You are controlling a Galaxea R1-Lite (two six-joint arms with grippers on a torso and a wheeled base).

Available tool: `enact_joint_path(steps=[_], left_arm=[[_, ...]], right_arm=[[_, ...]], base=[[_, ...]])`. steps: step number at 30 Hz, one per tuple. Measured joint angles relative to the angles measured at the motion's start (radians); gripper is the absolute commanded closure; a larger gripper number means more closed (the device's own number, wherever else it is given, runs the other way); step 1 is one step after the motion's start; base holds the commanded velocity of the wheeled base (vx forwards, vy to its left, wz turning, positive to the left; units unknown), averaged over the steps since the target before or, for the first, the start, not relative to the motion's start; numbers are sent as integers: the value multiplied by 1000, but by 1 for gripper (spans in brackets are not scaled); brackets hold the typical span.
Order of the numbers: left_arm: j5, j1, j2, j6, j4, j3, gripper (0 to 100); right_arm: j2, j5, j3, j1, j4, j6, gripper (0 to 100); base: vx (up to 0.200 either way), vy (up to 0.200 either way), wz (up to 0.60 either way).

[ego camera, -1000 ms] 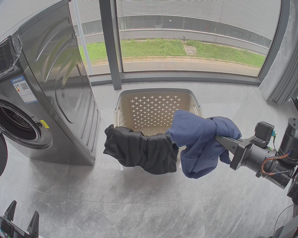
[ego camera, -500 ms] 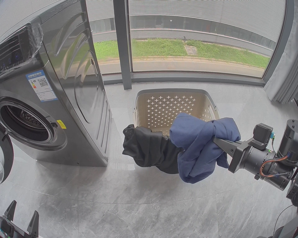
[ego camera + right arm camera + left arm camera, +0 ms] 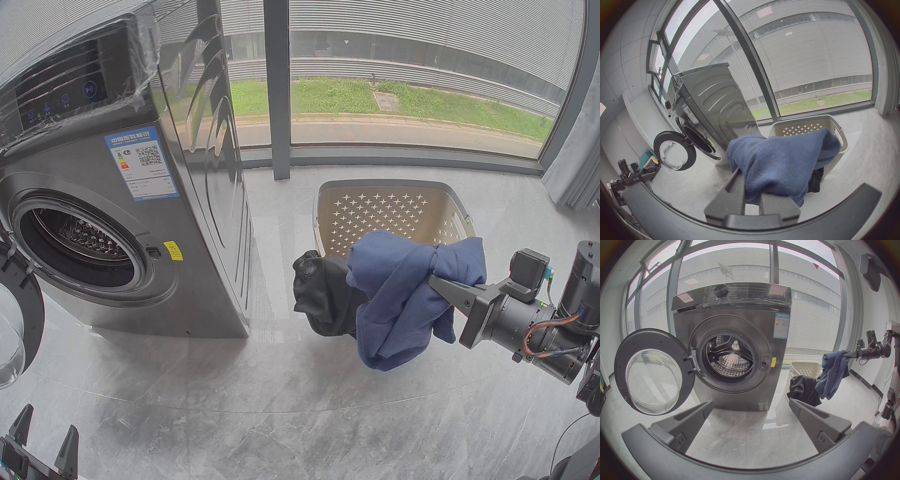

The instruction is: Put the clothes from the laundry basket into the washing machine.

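Hard to make out from the head view: the tips of the right gripper (image 3: pixel 436 284), buried in the bunched blue garment (image 3: pixel 400 300). From the right wrist, plainly pressed together on a fold of that cloth (image 3: pixel 784 162), holding it up over the near rim of the laundry basket (image 3: pixel 387 185), clear of the floor (image 3: pixel 281 400). Partly hidden behind the blue bundle: the black garment (image 3: pixel 319 294), draped over the basket's near-left corner; cannot tell whether its hem touches the floor. Cut off at the upper-left edge of the head view: the washing machine (image 3: pixel 187 162); likewise its swung-open door (image 3: pixel 19 325) at the left edge. Unblocked and dark inside: the drum mouth (image 3: pixel 81 247). Low at the bottom left, the left gripper (image 3: pixel 49 424), jaws spread wide over bare floor. Between machine front, basket and both grippers: open floor, room to swing across.
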Motion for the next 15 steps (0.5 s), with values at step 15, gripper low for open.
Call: enact_joint_path(steps=[15], left_arm=[[0, 0, 0, 0, 0, 0, 0]], right_arm=[[0, -3, -1, -3, 0, 1, 100]], base=[[-67, 53, 0]])
